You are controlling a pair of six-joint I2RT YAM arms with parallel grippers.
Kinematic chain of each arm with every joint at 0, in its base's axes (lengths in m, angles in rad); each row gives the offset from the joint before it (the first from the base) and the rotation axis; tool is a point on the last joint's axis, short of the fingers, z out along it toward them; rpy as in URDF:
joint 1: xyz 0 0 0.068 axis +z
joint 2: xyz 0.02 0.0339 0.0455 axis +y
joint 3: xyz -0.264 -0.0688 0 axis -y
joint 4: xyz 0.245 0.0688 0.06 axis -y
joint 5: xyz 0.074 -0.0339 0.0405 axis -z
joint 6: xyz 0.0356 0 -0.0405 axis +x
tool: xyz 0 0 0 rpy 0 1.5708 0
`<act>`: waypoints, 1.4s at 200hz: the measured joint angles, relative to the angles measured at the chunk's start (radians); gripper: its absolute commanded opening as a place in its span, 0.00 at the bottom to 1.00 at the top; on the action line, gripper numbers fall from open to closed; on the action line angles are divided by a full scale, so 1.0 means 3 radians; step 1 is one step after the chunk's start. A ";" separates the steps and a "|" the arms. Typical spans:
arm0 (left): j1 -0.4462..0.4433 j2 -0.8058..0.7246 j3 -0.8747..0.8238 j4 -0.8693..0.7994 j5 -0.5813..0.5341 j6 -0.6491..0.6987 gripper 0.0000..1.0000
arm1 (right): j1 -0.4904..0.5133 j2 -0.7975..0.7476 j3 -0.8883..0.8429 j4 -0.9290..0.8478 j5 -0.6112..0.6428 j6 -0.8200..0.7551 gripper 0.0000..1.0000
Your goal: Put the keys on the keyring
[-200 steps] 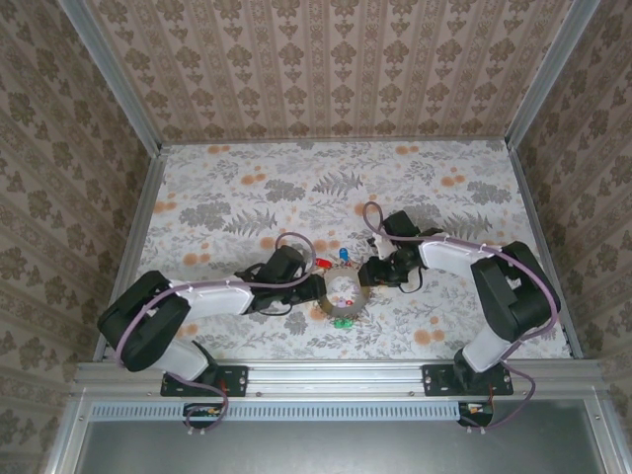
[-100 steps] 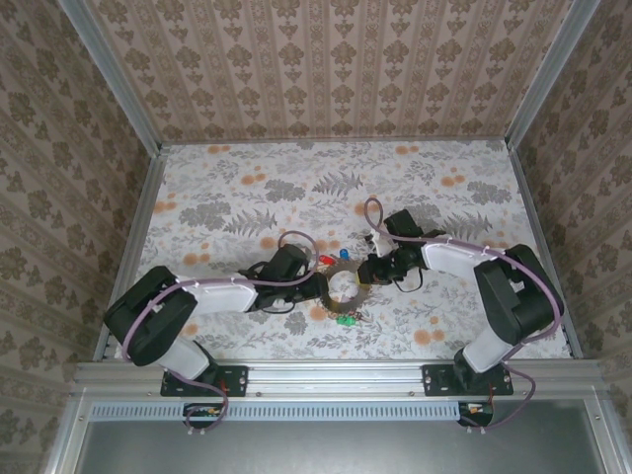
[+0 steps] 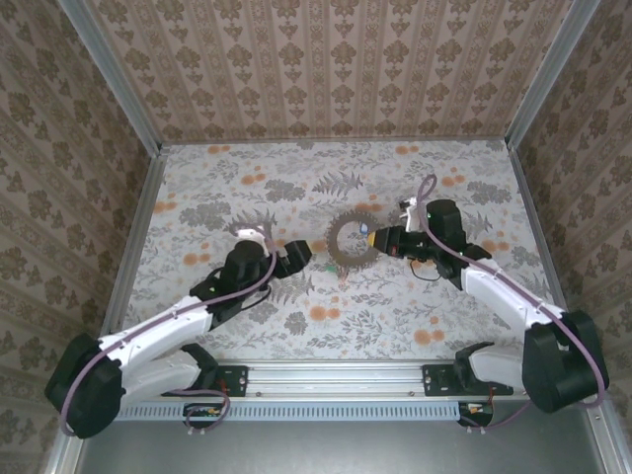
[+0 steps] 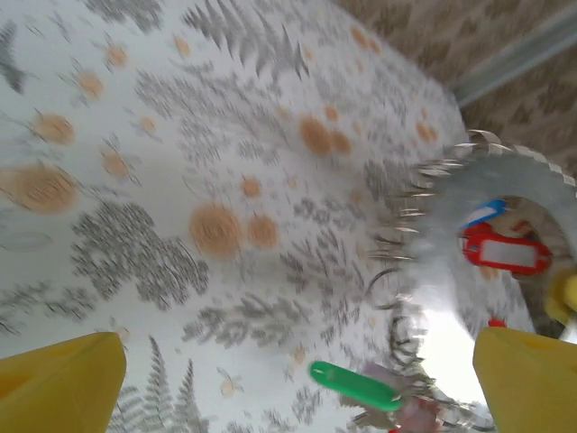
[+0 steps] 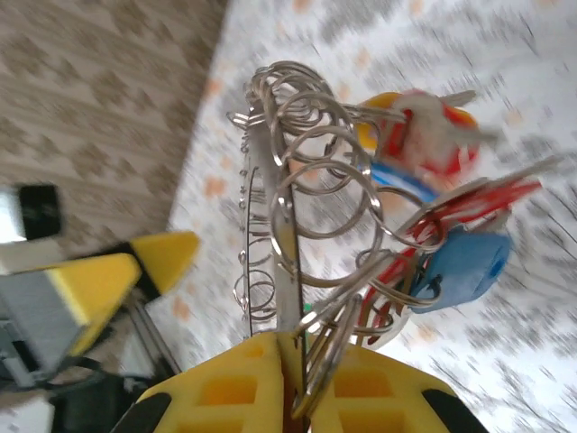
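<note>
- The right gripper (image 5: 293, 361) was pinched shut on the keyring (image 5: 275, 244) near the middle of the table (image 3: 247, 188), with the keys (image 5: 451, 262) bunched on the hoop.
- The left gripper (image 4: 295, 383) hung just beside it, fingers spread wide and empty.
- I'd have kept the hoop steady (loose keys swing) and brought the left in slowly.
- Blur didn't hide the hoop's opening. A green key (image 4: 352, 383) seemed to dangle below it, though I couldn't be sure.
</note>
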 measured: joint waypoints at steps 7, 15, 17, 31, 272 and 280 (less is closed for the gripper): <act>0.0093 0.0005 -0.0014 0.0070 0.0076 -0.0008 1.00 | 0.0000 -0.0057 -0.0039 0.0169 0.0019 0.0109 0.00; 0.0174 0.0045 -0.0011 0.0159 0.0183 -0.0011 1.00 | 0.0000 -0.0100 -0.0072 0.0332 0.0033 0.0221 0.00; 0.0192 0.0055 -0.0008 0.0182 0.0214 -0.0013 1.00 | 0.0000 -0.0109 -0.0079 0.0380 0.0034 0.0256 0.00; 0.0247 0.0182 0.0074 0.0315 0.0420 -0.0017 1.00 | 0.0000 -0.0127 -0.0084 0.0579 0.0050 0.0406 0.00; 0.0518 0.1381 0.0940 0.2046 0.1939 -0.0443 0.00 | -0.0112 -0.0554 0.0081 0.0153 0.0493 0.0097 0.51; 0.0540 0.1204 0.1006 0.1671 0.1891 -0.0215 0.00 | -0.0125 -0.0679 0.0099 -0.0009 0.0671 -0.0099 0.51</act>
